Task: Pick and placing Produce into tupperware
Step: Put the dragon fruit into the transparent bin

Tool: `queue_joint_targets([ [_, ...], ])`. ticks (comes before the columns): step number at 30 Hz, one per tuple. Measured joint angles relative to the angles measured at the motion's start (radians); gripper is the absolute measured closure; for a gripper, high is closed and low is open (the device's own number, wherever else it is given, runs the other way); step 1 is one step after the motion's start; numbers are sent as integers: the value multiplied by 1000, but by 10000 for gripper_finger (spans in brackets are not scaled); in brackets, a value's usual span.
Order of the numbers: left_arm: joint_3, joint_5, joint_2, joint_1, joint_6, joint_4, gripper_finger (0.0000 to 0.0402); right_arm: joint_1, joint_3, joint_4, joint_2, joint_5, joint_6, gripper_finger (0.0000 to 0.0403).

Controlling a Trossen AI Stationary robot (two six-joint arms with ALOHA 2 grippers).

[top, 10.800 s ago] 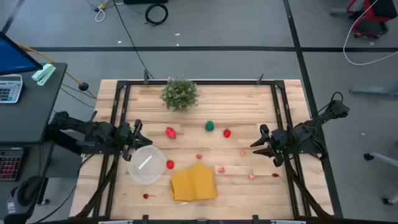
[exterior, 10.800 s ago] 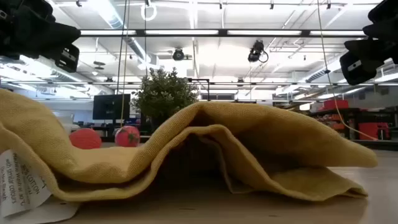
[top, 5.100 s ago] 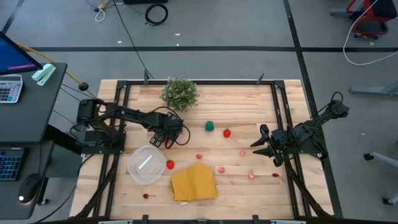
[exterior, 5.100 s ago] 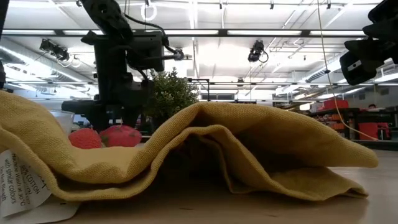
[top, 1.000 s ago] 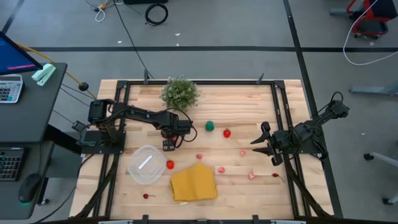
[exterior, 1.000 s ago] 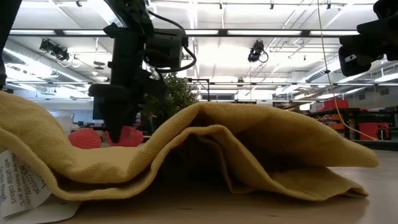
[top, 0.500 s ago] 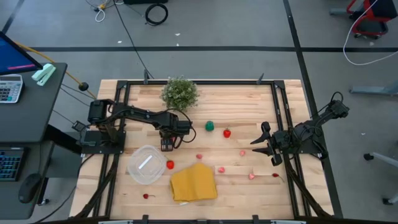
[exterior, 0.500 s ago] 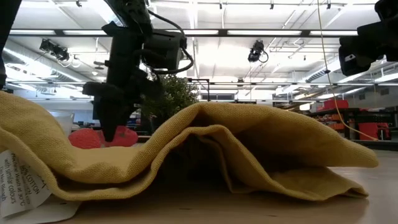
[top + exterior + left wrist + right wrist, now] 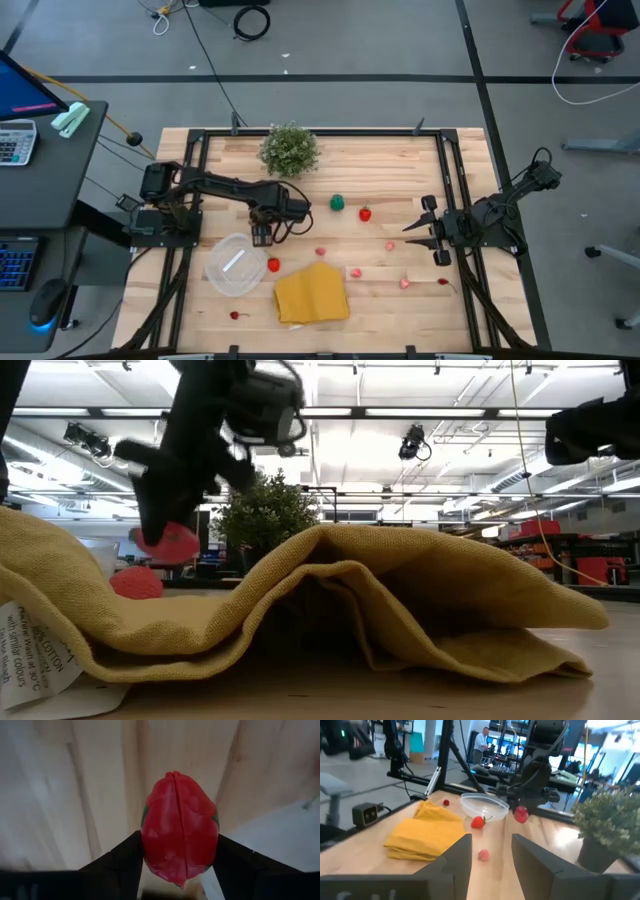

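Observation:
My left gripper (image 9: pixel 262 238) is shut on a red toy fruit (image 9: pixel 179 847) and holds it above the wood beside the tupperware (image 9: pixel 237 265), a round clear container. The low view shows that fruit (image 9: pixel 168 542) in the air. Another red piece (image 9: pixel 273 265) lies against the container's right rim. A green piece (image 9: pixel 338 203), a red one (image 9: pixel 365 213) and several pink ones, such as (image 9: pixel 321 251), lie loose on the table. My right gripper (image 9: pixel 415 232) waits open at the right side, with nothing between its fingers (image 9: pixel 457 857). My left gripper pinches the red fruit by its two opposite sides (image 9: pixel 150 851) between its two fingers (image 9: pixel 120 865). The fingers come from above and slant down. The fruit is lifted clear of the table, its tip pointing away from the wrist.
A folded yellow cloth (image 9: pixel 311 292) lies at the near middle and fills the low view. A bushy potted plant (image 9: pixel 290 150) stands at the far edge. Small red pieces lie near the front left (image 9: pixel 235 315) and right (image 9: pixel 443 281). Black frame rails run along both sides.
My left gripper has risen with the red fruit, which was down at table height and now hangs clear of it. It has drifted a little toward the table's left and near edges, toward the tupperware, and tipped.

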Motion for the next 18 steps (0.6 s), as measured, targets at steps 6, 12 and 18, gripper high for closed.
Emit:
queue_joint_targets([
  [6, 106, -2, 0, -33, -196, -243, 196, 0, 0, 0, 0, 0, -58, 257],
  [12, 93, 154, -26, -118, -361, -233, 184, 0, 0, 1, 0, 0, -59, 257],
  [18, 87, 291, -24, -254, -528, -235, 189, 0, 0, 2, 0, -1, -38, 257],
])
